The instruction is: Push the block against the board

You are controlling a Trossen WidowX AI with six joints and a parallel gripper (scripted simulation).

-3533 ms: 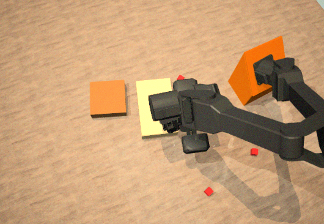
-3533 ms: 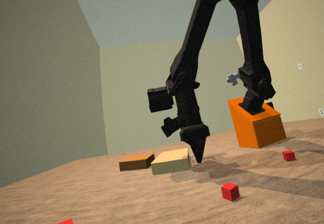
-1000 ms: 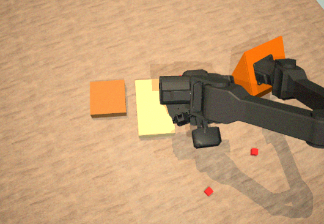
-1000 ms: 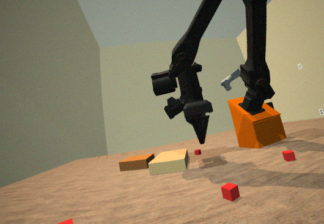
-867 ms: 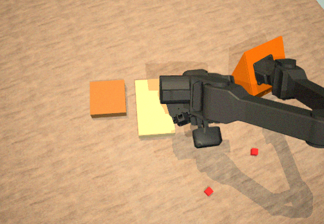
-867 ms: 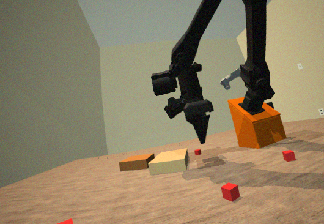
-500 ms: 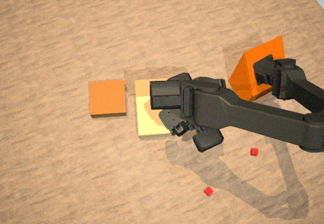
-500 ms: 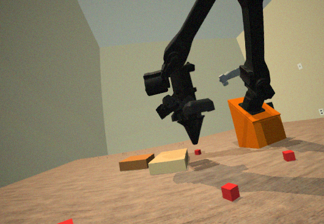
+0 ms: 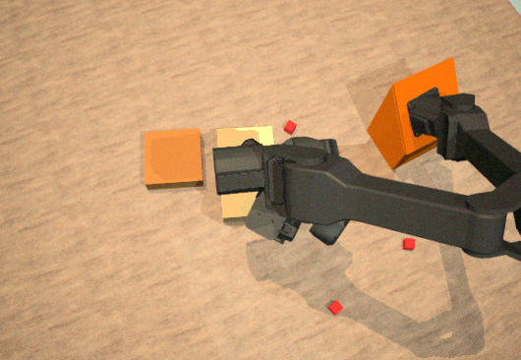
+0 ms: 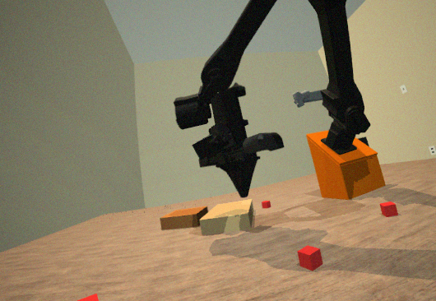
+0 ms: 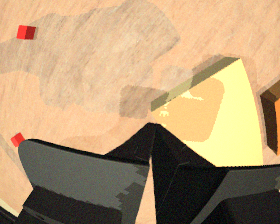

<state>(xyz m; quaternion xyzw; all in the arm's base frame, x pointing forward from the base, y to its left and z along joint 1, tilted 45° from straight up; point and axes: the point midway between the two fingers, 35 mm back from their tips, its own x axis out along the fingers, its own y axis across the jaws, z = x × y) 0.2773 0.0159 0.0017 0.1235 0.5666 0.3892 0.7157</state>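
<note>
While the pale yellow board [image 9: 235, 206] [image 10: 226, 215] [image 11: 240, 115] was seen just below the shut, empty fingers [image 10: 244, 195], its middle was mostly blocked by the arm up top.

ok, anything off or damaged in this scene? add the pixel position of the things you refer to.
Nothing looks damaged or spilled. Orange square block [image 9: 172, 156] [image 10: 183, 217] and yellow board [image 9: 238, 204] [image 10: 230, 215] lie flat, gap between them. The small red cubes nearby are scattered, but look intact.

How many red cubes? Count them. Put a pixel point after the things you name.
4 red cubes in the exterior view: one [image 9: 290, 127] [image 10: 266, 204] by the board [image 9: 238, 204] [image 10: 226, 215] [image 11: 245, 125], one [image 9: 335, 307] [image 10: 310, 258] [image 11: 26, 32] at the shadow's edge, one [image 9: 409, 244] [image 10: 388, 209] [image 11: 18, 139] right of that, one [image 10: 90, 298] cut off lower left. The arm [image 9: 418, 204] [image 10: 251, 22] may hide more.
</note>
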